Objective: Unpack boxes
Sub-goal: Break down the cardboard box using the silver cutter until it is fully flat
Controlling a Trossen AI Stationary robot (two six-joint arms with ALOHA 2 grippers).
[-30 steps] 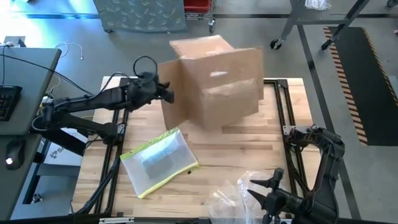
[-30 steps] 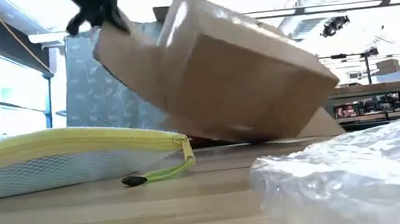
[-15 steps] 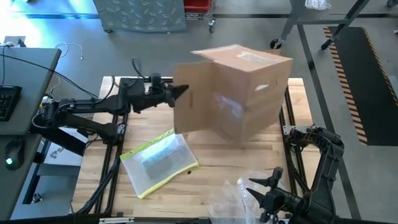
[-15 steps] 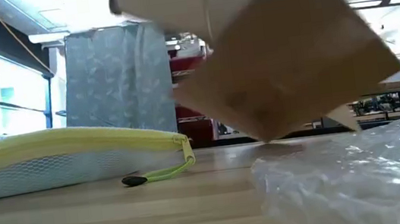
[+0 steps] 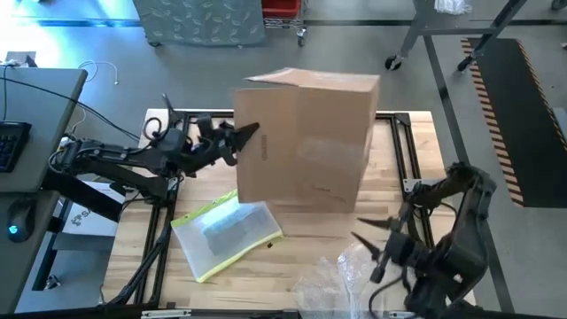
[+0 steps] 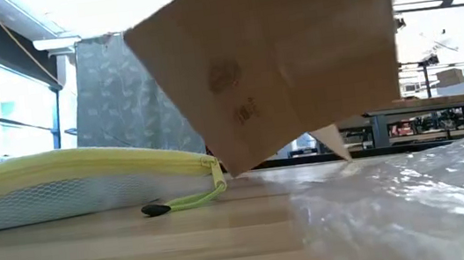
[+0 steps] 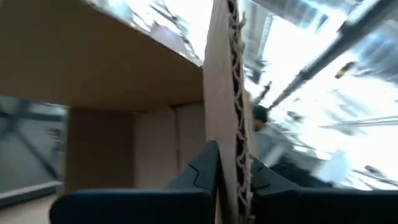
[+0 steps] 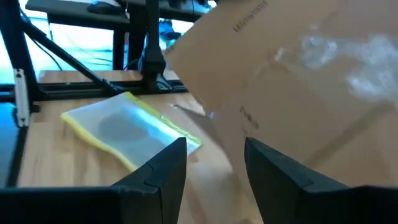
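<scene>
The cardboard carton (image 5: 306, 142) is held tilted above the counter (image 5: 354, 226) by the left gripper (image 5: 241, 139), its jaws clamped on a flap. The right gripper (image 5: 376, 246) is poised near the crinkly film (image 5: 332, 283), jaws parted and empty.

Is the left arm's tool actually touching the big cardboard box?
Touching. In the left wrist view, the left tool is shut on the cardboard box, one finger each side of its wall.

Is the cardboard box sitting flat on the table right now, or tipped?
Tipped. The box hangs with one corner low, its base clear of the table; the left claw pinches its wall.
</scene>
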